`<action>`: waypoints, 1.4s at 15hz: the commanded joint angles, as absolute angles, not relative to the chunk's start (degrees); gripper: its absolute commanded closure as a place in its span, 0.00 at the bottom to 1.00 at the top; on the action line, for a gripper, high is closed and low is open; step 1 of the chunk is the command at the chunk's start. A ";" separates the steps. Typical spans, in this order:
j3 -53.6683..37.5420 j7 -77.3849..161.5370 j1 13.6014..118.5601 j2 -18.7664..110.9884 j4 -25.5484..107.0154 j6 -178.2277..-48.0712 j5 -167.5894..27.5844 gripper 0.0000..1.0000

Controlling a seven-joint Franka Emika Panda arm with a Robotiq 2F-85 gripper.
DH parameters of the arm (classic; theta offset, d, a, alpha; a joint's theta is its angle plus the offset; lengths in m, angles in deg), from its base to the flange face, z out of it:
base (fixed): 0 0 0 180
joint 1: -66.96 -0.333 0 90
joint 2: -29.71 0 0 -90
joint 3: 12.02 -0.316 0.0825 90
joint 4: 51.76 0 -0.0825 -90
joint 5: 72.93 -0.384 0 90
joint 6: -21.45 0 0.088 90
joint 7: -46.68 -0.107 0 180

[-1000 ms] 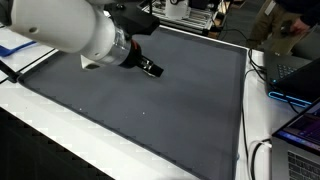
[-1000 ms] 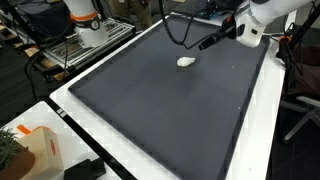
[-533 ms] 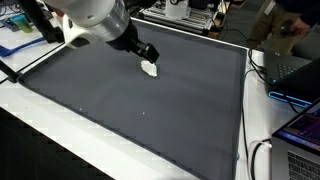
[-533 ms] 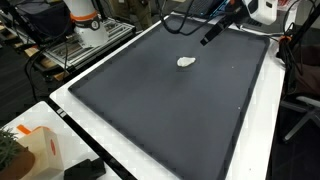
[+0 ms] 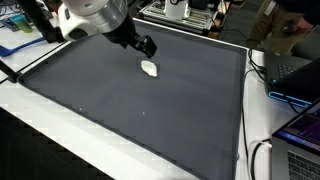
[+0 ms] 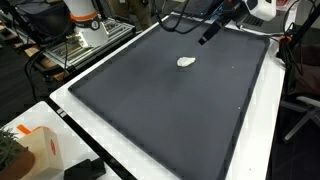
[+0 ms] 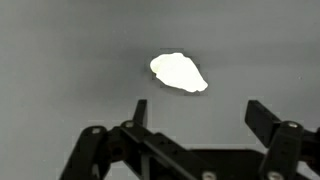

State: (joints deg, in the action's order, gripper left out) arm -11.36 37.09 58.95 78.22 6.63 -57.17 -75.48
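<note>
The gripper (image 5: pixel 147 46) is seen with its jaws spread wide and nothing held between them. It is held above a dark mat (image 5: pixel 150 110) spread on the bench (image 6: pixel 100 140). A small white lump (image 5: pixel 150 69) is seen lying on the mat toward its far side, just beside the gripper and apart from it. In the wrist view the lump (image 7: pixel 179 72) is shown just ahead of the open fingers (image 7: pixel 140 108), untouched.
</note>
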 commanded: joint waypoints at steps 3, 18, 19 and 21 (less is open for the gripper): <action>-10.69 37.14 59.18 71.48 19.05 -70.16 -75.52 0.00; -11.69 33.76 56.36 56.66 47.35 -90.21 -59.52 0.00; -11.72 33.27 56.26 55.11 49.86 -91.49 -58.40 0.00; -11.80 33.07 56.30 53.10 52.62 -92.34 -57.74 0.00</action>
